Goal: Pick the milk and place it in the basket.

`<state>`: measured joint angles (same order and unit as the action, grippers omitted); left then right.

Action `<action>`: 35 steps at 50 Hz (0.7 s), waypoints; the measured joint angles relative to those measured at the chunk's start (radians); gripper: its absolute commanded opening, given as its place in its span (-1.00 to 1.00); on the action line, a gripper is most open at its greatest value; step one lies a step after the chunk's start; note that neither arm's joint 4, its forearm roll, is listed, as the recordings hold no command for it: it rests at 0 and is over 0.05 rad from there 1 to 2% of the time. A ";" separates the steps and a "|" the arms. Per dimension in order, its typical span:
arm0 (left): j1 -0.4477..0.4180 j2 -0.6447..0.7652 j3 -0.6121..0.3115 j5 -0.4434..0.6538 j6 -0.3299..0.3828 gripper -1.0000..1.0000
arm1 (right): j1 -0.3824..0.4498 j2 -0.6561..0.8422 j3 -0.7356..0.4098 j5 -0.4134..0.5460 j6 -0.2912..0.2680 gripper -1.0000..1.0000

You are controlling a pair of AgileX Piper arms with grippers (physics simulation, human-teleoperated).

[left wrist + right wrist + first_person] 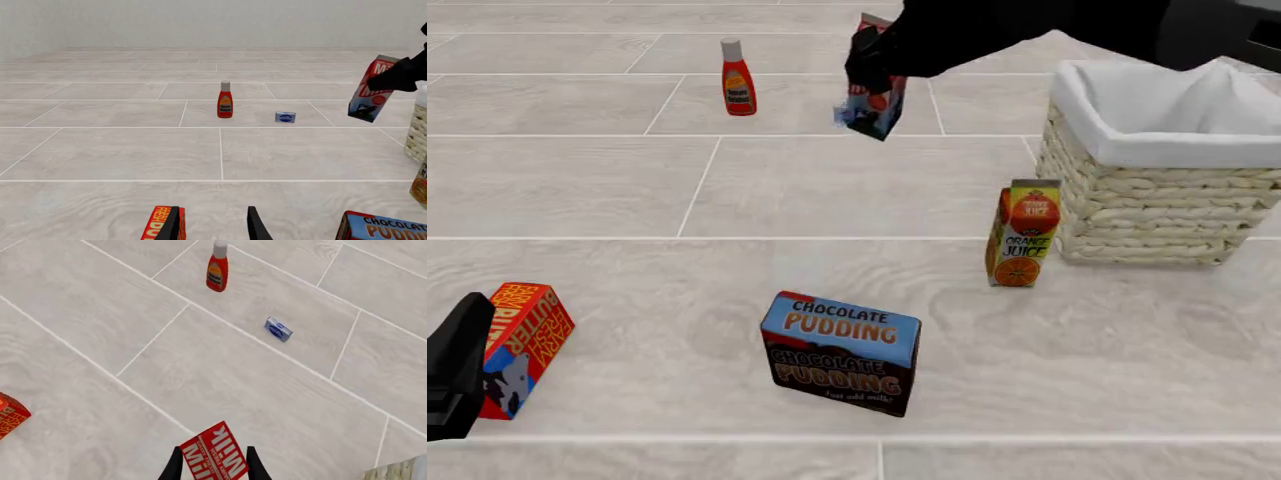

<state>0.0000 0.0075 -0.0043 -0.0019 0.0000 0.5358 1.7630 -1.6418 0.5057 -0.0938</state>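
Observation:
The milk, a small red carton with a blue lower part, hangs tilted in the air above the floor, left of the basket. My right gripper is shut on its upper part. In the right wrist view the milk sits between the fingers of the right gripper. The left wrist view shows the milk held up beside the basket's edge. My left gripper is open and empty, low at the near left.
An orange juice carton stands just left of the basket. A chocolate pudding box lies near the middle. A butter box lies beside my left gripper. A ketchup bottle and a small blue box stand farther off.

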 measured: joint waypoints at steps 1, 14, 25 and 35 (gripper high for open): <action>0.000 0.000 0.000 0.000 0.000 1.00 | -0.008 -0.001 -0.006 0.004 -0.002 -1.00; 0.000 0.000 0.000 0.000 0.000 1.00 | -0.107 -0.018 -0.055 0.041 -0.034 -1.00; 0.000 0.000 0.000 0.000 0.000 1.00 | -0.196 -0.025 -0.076 0.049 -0.071 -1.00; 0.000 0.000 0.000 0.000 0.000 1.00 | -0.280 -0.029 -0.085 0.047 -0.097 -1.00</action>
<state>0.0000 0.0075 -0.0043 -0.0019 0.0000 0.2557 1.7342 -1.7272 0.5530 -0.1905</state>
